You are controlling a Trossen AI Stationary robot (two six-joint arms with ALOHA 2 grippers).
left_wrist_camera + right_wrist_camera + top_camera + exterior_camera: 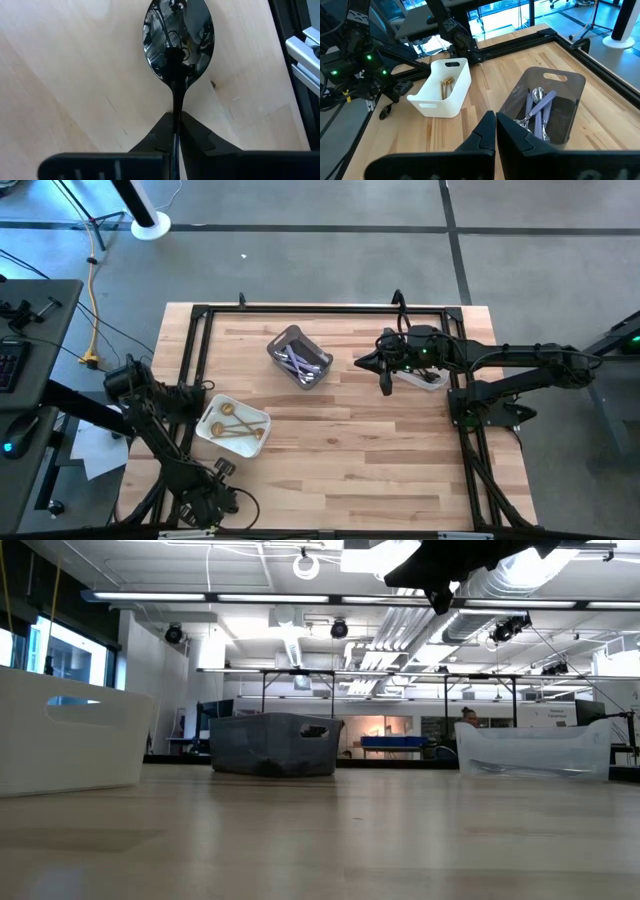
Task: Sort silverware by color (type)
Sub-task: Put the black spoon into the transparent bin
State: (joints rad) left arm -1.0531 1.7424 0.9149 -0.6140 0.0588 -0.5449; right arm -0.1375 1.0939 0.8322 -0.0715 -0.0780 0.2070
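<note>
white tray: sits on the desk just beside the left arm; two or three gold pieces lie inside it. the right wrist view shows gold handles in the same tray.
grey bin: stands between the two arms, nearer the right end effector; it holds lilac-handled silverware. in the right wrist view a shiny spoon bowl and lilac handles lie inside the bin.
clear tub: lies under the right arm, just beside its end effector; its contents cannot be told. the low view shows it as a clear wall, with the grey bin and the white tray further along the desk.
left end effector: clenched on the thin neck of a black spoon, fingers pressed to either side of the handle.
black spoon position: reaches straight out ahead of the left end effector's fingertips, bowl farthest away, over bare wood of the desk near its dark frame rail.
black spoon look: glossy black, oval bowl mirroring the room, slim dark handle.
right end effector: fingers pressed together with nothing between them, raised above the desk; the grey bin lies ahead of it, the white tray further off.
</note>
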